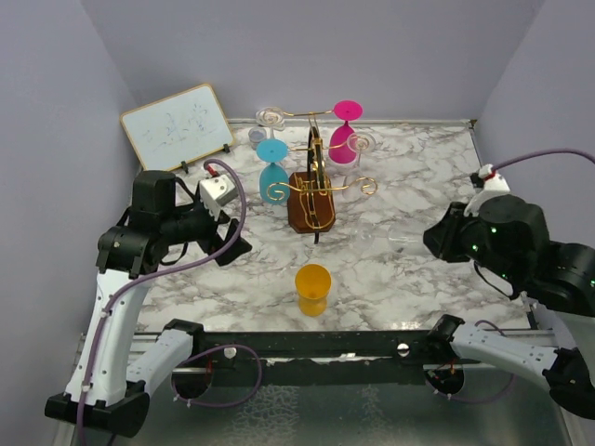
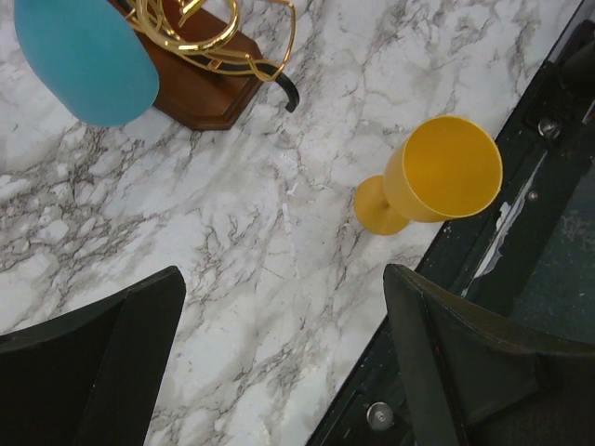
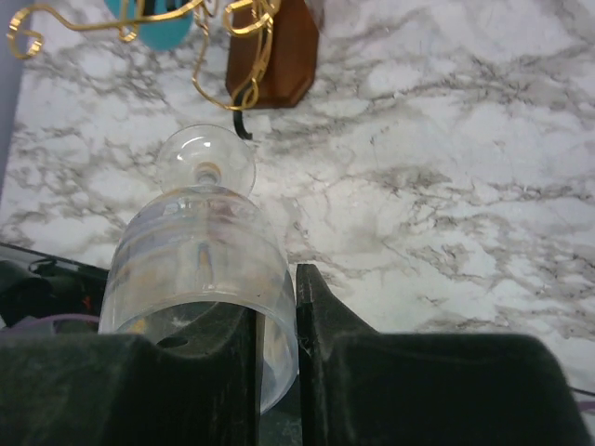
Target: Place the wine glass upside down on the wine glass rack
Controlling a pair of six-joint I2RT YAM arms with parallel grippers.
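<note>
Right tool (image 3: 277, 299) closed down to a thin slit, pinching the rim wall of the clear wine glass (image 3: 195, 251), with one finger seemingly inside the bowl and the other outside. Points the glass foot-first toward the wine glass rack (image 1: 314, 186), which stands near but apart, mid-tabletop (image 1: 409, 177). The foot hangs well above the marble. Left tool (image 2: 284, 274) spread wide, holding nothing, hovering over bare marble beside the rack, with a yellow goblet (image 2: 437, 177) upright toward the front edge. Looks like the grasp stage, with inversion and hanging not yet done. Main risk: a narrow pinch on one patch of smooth, thin rim, likely to let the glass pivot or slip once turned bottom-up, since the weight would swing about that single contact. Second risk: the foot missing the gap between the gold wire arms and knocking the scrolls, enough to rock the rack or jolt the blue glass (image 1: 272, 177) and pink glass (image 1: 345, 139) already hanging there. Third: squeezing harder to stop slip, risking a cracked rim. Also, a sweep toward the rack could meet the left arm, moving close by.
</note>
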